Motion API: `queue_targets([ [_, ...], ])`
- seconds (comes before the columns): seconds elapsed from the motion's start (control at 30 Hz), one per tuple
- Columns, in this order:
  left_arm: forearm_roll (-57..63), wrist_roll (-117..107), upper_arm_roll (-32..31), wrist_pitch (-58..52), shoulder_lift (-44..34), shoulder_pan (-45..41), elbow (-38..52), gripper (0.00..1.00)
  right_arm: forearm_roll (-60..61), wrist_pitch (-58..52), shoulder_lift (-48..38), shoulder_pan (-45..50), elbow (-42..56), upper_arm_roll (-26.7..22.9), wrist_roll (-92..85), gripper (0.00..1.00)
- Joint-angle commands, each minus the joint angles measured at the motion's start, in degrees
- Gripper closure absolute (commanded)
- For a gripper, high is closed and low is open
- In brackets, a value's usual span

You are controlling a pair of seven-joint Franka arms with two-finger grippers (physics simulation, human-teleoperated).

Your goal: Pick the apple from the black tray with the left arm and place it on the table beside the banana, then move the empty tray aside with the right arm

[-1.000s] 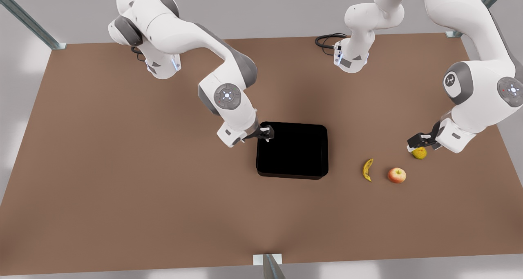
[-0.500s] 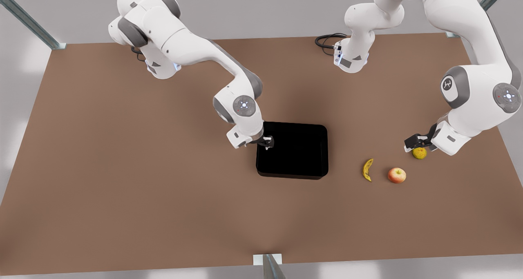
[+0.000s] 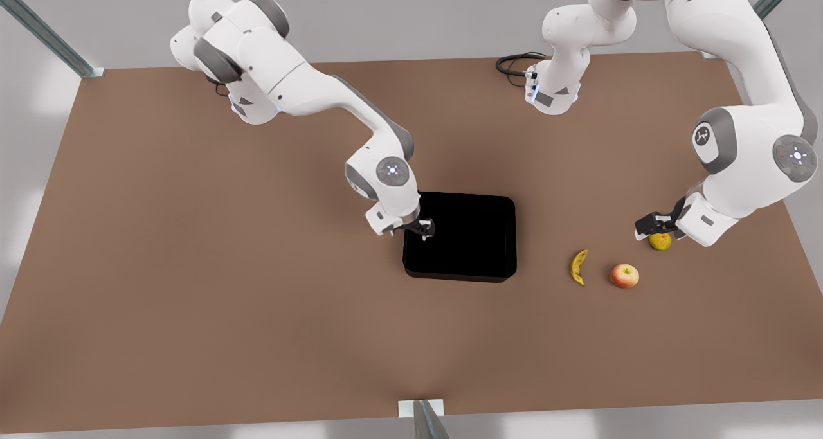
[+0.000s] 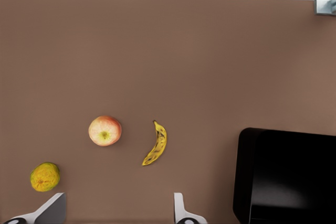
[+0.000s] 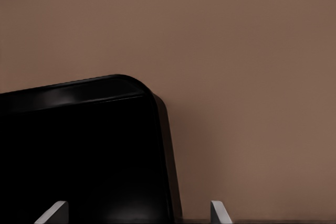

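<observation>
apple (image 3: 624,276) on table (image 3: 193,265), beside banana (image 3: 578,267) | black tray (image 3: 460,236) seemingly empty

R gripper (image 3: 424,229) came down lower over black tray (image 3: 472,246) edge, fingers spread astride rim; L gripper (image 3: 648,227) eased slightly toward front view's left.

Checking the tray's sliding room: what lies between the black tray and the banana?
Nothing: in the front view only bare table separates the black tray from the banana. The left wrist view agrees.
</observation>
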Motion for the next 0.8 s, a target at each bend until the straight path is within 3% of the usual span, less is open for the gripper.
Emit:
queue_targets([
  [0.0, 0.1, 0.7, 0.0, 0.1, 0.0, 0.0, 0.0, 0.0, -1.5, 1.1, 0.0, 0.0, -0.6, 0.7, 2.6, 0.0],
  [0.07, 0.1, 0.7, 0.1, 0.2, 0.2, 0.0, 0.0, 0.0, -1.6, 5.7, 0.0, 0.0, -3.8, 0.7, 2.7, 0.0],
  [0.53, 0.1, 0.7, 0.1, 0.2, 0.4, 0.0, 0.0, 0.0, -4.6, 8.9, 4.1, -0.5, -5.4, 0.6, 3.0, 0.05],
  [0.63, 0.1, 0.7, 0.1, 0.2, 0.4, 0.0, 0.0, 0.0, -4.5, 8.8, 4.1, -0.5, -5.4, 0.6, 3.0, 0.24],
  [0.77, 0.1, 0.6, 0.1, 0.1, 0.4, 0.0, 0.0, 0.0, -4.1, 8.7, 3.9, -0.6, -5.4, 0.5, 3.1, 0.4],
])
